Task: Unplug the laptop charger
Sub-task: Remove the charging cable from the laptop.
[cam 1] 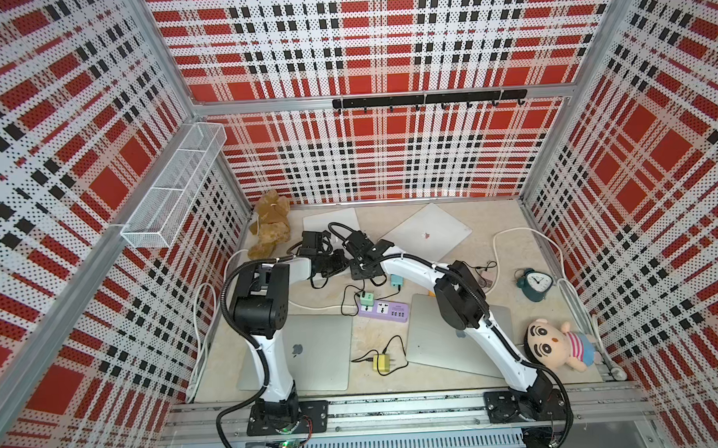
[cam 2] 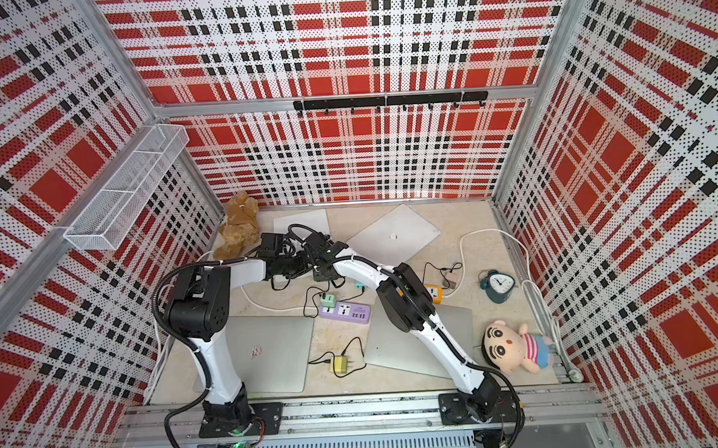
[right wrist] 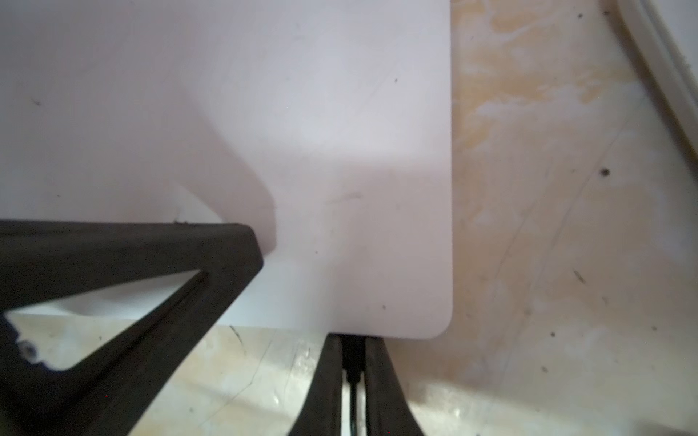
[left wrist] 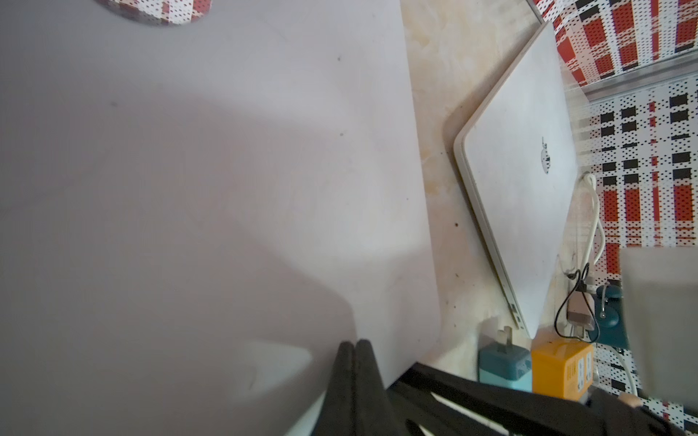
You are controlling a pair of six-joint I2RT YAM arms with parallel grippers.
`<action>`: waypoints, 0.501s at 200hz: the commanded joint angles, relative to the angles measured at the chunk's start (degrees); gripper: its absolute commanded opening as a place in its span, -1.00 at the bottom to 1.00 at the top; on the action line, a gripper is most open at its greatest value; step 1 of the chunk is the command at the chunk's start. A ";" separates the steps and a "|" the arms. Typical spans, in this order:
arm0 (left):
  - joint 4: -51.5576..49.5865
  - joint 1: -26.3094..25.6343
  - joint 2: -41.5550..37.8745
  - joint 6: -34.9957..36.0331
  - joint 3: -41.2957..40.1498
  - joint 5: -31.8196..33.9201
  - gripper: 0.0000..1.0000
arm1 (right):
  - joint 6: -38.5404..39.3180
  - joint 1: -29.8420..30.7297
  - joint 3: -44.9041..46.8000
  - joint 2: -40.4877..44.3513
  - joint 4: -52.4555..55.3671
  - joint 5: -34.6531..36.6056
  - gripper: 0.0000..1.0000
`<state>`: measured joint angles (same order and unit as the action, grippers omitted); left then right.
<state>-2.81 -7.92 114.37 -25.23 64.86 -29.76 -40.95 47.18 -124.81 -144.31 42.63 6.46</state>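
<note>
Right gripper (right wrist: pixel 354 340) pinches the black charger plug (right wrist: pixel 353 358) at the edge of the pale grey closed laptop (right wrist: pixel 340 151).
Left gripper (left wrist: pixel 354 345) has its fingers pressed together, over the lid.

The right end effector (right wrist: pixel 354 343) pinches a black charger plug (right wrist: pixel 353 356) touching the white laptop (right wrist: pixel 340 151).

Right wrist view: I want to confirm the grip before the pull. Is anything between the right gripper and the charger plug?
Nothing visible does. The right gripper is shut on the charger plug at the edge of the white laptop. The left gripper, shut, rests on its lid beside it, clear of the plug.
</note>
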 commanded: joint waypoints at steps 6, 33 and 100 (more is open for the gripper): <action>-8.64 -0.87 2.62 0.85 -3.27 3.30 -1.00 | -2.30 1.03 2.15 -0.96 0.41 -5.74 -1.00; -8.70 -1.22 2.19 0.67 -3.25 3.39 -1.00 | -0.18 1.06 1.44 -1.41 5.34 -1.62 -1.00; -8.79 -1.31 2.26 0.69 -3.30 3.48 -1.00 | 1.89 1.25 -1.71 -2.95 9.08 0.44 -1.00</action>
<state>-2.70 -8.10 114.17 -25.23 64.69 -29.32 -39.55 47.44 -125.58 -144.44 44.10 7.77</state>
